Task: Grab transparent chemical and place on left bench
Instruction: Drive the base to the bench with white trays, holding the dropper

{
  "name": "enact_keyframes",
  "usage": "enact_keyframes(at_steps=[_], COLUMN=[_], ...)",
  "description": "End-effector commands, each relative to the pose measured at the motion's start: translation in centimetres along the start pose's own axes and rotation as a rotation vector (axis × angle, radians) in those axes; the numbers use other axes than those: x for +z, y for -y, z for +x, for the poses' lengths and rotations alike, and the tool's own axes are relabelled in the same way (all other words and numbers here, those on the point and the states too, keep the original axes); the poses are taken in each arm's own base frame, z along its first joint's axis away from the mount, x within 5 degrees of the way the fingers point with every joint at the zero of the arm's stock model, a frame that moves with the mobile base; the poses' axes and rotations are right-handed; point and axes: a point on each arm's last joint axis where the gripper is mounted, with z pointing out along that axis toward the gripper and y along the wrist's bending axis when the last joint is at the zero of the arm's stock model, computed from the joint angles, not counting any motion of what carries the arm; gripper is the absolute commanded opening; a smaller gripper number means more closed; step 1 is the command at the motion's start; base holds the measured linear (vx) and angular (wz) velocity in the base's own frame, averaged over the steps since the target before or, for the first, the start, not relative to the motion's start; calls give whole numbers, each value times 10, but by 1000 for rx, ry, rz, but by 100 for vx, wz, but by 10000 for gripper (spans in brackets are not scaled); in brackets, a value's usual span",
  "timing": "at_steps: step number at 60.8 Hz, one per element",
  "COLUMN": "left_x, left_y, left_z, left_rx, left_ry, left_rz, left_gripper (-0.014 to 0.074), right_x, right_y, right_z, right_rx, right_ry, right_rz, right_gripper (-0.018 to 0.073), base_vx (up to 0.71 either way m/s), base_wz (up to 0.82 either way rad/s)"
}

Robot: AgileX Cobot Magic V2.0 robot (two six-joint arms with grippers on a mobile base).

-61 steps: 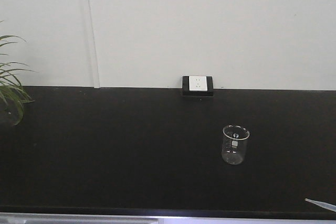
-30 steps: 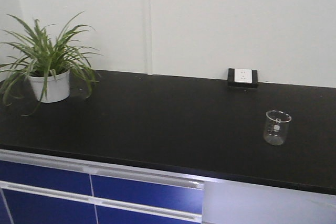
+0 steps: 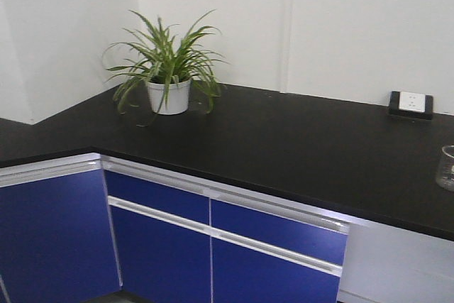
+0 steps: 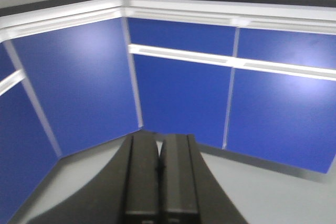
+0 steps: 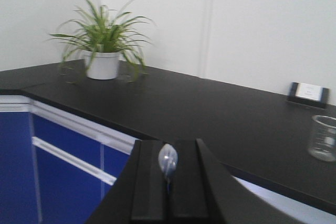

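My right gripper is shut on the transparent chemical, a small clear bulb-shaped piece pinched between the black fingers, held in front of the black counter. The left gripper is shut with nothing in it and hangs low in front of the blue cabinet doors. The left bench is the black top running off at the corner on the far left. Neither gripper shows in the front view.
An empty glass beaker stands at the counter's right. A spider plant in a white pot sits near the corner. A wall socket is at the back. Blue cabinets lie below.
The front view has swung left: the beaker slid from the middle to the right edge, and the plant, the corner and the left bench came into sight.
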Motion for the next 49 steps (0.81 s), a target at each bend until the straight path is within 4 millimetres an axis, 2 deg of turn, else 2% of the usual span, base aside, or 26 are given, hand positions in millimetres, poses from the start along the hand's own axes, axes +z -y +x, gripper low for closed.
enact_keyframes(at_steps=[1, 21, 49], left_x=[-1, -1, -1], left_y=[0, 0, 0], left_z=[-3, -3, -3], left_rx=[-9, -9, -9], left_ry=[81, 81, 81], left_rz=[-2, -2, -2], left_gripper=[-3, -3, -3], right_x=[1, 1, 1], right_y=[-2, -2, -2], right_z=[-15, -15, -14], right_rx=[-7, -7, -7], right_ry=[77, 77, 73], right_rz=[-33, -33, -30], right_gripper=[-4, -4, -4], base_vx=[-25, -24, -19], base_wz=[46, 55, 71])
